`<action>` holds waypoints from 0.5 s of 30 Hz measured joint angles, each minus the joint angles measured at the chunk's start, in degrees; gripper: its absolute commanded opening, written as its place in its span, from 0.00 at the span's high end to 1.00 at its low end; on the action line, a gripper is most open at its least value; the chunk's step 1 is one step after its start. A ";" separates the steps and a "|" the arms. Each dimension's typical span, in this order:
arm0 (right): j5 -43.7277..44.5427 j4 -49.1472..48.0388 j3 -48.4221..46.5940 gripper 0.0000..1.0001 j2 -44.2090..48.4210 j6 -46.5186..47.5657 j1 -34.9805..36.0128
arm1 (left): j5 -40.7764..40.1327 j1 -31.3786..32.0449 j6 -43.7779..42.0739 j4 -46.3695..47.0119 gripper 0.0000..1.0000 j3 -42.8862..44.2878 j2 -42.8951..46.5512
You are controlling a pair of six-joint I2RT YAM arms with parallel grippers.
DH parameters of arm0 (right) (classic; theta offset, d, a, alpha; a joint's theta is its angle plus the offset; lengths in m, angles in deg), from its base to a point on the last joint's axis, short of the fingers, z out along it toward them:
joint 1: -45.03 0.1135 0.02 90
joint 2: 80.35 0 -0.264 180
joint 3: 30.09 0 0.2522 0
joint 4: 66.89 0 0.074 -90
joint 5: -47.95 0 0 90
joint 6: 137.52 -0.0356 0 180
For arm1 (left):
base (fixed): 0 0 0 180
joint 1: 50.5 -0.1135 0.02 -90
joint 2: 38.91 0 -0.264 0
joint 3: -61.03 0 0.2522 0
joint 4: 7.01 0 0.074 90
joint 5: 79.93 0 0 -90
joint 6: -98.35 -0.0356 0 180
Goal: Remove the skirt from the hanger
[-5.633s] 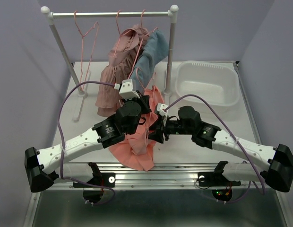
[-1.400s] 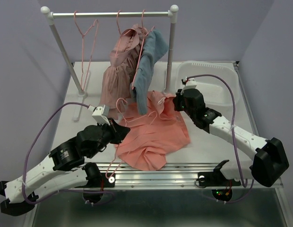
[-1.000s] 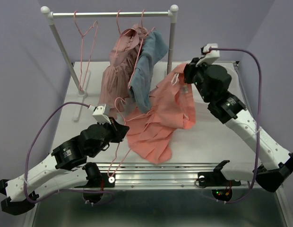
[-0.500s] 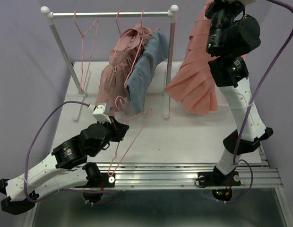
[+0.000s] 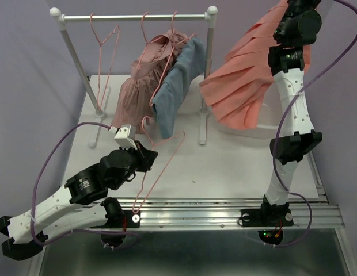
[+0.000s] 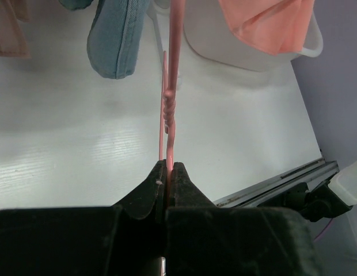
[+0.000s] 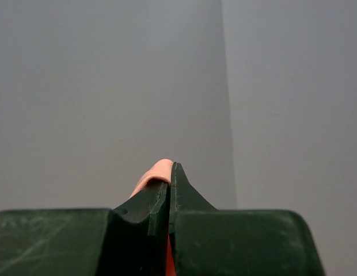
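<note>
The right gripper is pinched tight on a fold of the salmon skirt. In its wrist view only a small lip of cloth shows above the closed jaws, with bare wall behind. In the top view that arm stands almost straight up, and its fingers sit at or just past the upper edge, so the grasp itself cannot be read there. The skirt hangs below the gripper with its long axis running down and slanting toward the robot's left, pleats fanned open. Its hem is in the air above the white tub and appears to touch nothing. The left gripper is closed narrow on the wire of the pink hanger. The wire runs straight out ahead of the jaws, its twisted neck a little beyond the fingertips, and no cloth is on it. From the left gripper the skirt lies ahead, up and off to the right, well apart from the wire, so I judge the separation itself to be done. What remains seems to be setting the garment down. That turns on the drop line under the right gripper, where the tub sits below the hem while the blue garment and the rack post stand to the left of the hanging cloth. The right arm is the only one placed to lower it. The slanted hang suggests the hem may reach the tub before the waistband does.
</note>
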 measured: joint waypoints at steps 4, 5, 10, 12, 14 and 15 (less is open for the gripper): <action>-2.23 -0.70 0.02 0.99 -2.43 -1.53 -4.20 | -0.90 0.00 -0.02 0.00 1.00 0.00 -0.59; -2.84 -1.09 0.15 0.99 -2.91 -1.81 -4.83 | -1.14 0.00 0.00 0.04 1.00 0.00 -0.72; -4.66 -4.09 9.29 0.99 -1.68 -2.93 -6.25 | -1.99 0.00 0.00 0.79 1.00 0.00 -0.85; -6.05 -5.46 20.39 0.99 2.16 -4.90 -6.32 | -2.43 0.00 0.00 1.31 1.00 0.00 -1.05; -8.48 -7.10 35.58 0.99 8.04 -7.26 -6.32 | -2.62 0.00 0.02 1.92 1.00 0.00 -1.38; -9.66 -7.08 41.97 0.99 10.95 -9.25 -6.29 | -2.69 0.00 0.00 2.14 1.00 0.00 -1.57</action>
